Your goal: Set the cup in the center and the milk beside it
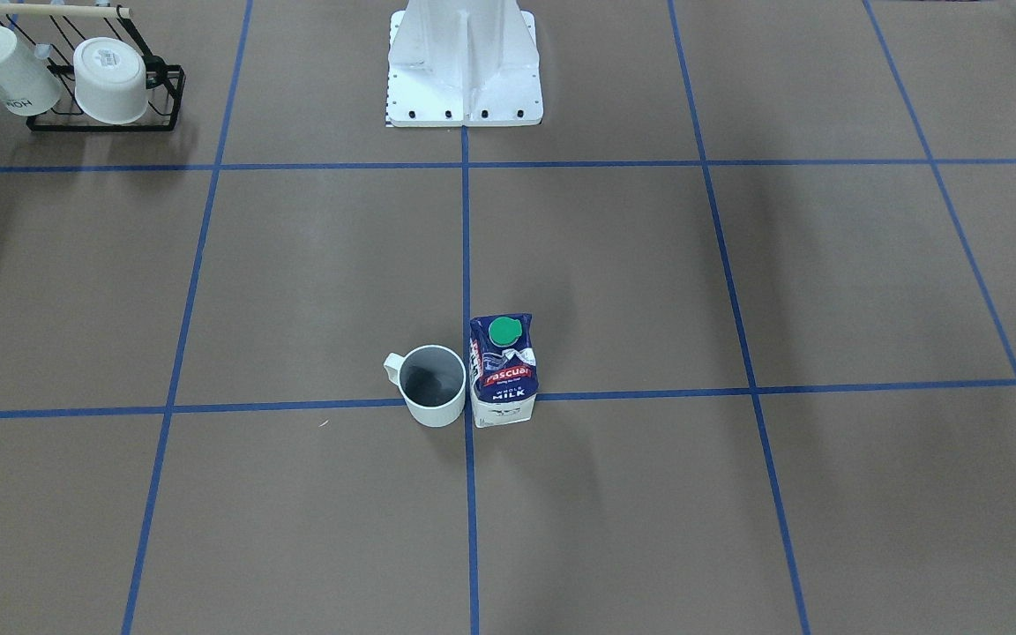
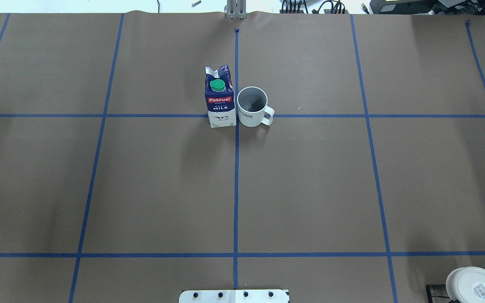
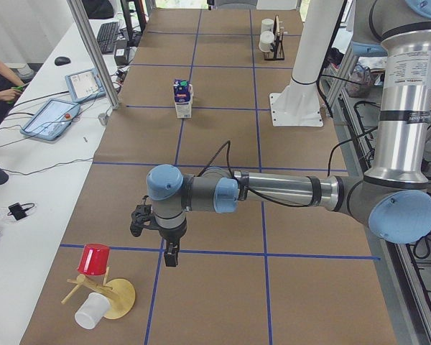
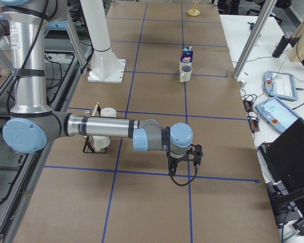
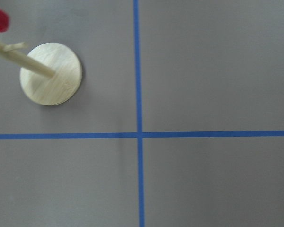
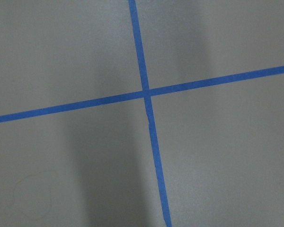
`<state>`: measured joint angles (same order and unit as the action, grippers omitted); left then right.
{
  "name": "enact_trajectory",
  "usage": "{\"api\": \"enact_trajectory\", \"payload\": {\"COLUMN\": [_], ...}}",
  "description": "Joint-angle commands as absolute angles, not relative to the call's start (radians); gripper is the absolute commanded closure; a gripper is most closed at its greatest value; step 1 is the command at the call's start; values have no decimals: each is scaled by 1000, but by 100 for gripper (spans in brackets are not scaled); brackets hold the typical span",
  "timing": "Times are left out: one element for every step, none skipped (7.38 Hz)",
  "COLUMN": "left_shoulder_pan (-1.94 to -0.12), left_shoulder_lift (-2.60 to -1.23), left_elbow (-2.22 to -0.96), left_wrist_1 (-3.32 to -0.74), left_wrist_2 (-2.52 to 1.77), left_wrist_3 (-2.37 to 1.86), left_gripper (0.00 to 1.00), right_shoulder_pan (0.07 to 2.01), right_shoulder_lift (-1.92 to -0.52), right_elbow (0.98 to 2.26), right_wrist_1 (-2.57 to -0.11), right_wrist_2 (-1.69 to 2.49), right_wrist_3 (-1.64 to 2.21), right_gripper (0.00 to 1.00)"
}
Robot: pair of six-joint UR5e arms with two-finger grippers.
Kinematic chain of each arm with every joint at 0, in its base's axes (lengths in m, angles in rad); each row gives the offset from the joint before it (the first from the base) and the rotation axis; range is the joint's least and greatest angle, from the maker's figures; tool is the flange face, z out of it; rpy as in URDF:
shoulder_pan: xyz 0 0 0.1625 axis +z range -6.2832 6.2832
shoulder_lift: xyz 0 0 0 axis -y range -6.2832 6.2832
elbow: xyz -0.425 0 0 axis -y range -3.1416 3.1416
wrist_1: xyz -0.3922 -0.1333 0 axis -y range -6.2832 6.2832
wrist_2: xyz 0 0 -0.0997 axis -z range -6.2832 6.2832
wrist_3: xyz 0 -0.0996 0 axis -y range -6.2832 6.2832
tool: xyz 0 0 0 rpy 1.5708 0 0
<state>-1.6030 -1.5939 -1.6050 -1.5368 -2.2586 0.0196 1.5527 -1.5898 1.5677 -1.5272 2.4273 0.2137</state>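
The small pale white mug with a loop handle and dark grey inside stands upright just off the central tape crossing of two blue lines on the brown paper. It is on the side of that crossing nearer the right gripper. Just beside it, on the side nearer the left gripper, the dark blue and white milk carton stands upright, with its red label band and round green cap. Whether the two touch cannot be told.

Both lie well apart from either gripper, between the two along the table. Each gripper hangs pointing down over an outer crossing of tape. How wide either stands cannot be told. Near the left gripper is a round-based wooden stand with a red cup. Near the right gripper is a black wire rack holding white mugs.
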Motion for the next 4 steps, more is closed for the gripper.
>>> {"api": "enact_trajectory", "payload": {"left_shoulder_pan": [-1609,-1609,-1609,-1608], "left_shoulder_lift": [-1579,-1574,-1574,-1574], "left_elbow": [-1611,-1611,-1611,-1611], "left_wrist_1": [-1545,-1548,-1548,-1548], "left_wrist_2": [-2368,-2370,-2370,-2370], "left_wrist_3": [-44,-46,-46,-46], "left_gripper": [2,2,2,2], "right_shoulder_pan": [1555,1566,1565,1565], "right_shoulder_lift": [-1574,-1574,-1575,-1574], "right_elbow": [1607,1627,1628,1628], "right_wrist_1": [-1641,-1655,-1655,-1655], "right_wrist_2": [2427,2424,2424,2424], "right_wrist_3": [213,213,213,213], "right_gripper": [0,0,0,0]}}
